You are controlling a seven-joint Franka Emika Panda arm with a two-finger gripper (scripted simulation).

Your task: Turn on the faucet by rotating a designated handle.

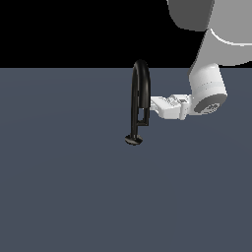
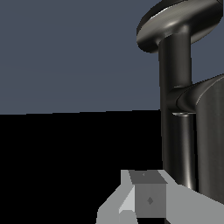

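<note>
We see the glossy black arched faucet (image 1: 139, 101) standing on the grey floor (image 1: 74, 187); its thin rectangular handle (image 1: 143, 116) meets our white tool (image 1: 153, 104), whose opening we cannot tell.

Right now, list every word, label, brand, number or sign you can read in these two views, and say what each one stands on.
None: no text can be read in either view.
The faucet is plain glossy black, unmarked.
The hand and the arm are plain white and grey, unmarked.
The grey floor carries no writing.
</note>
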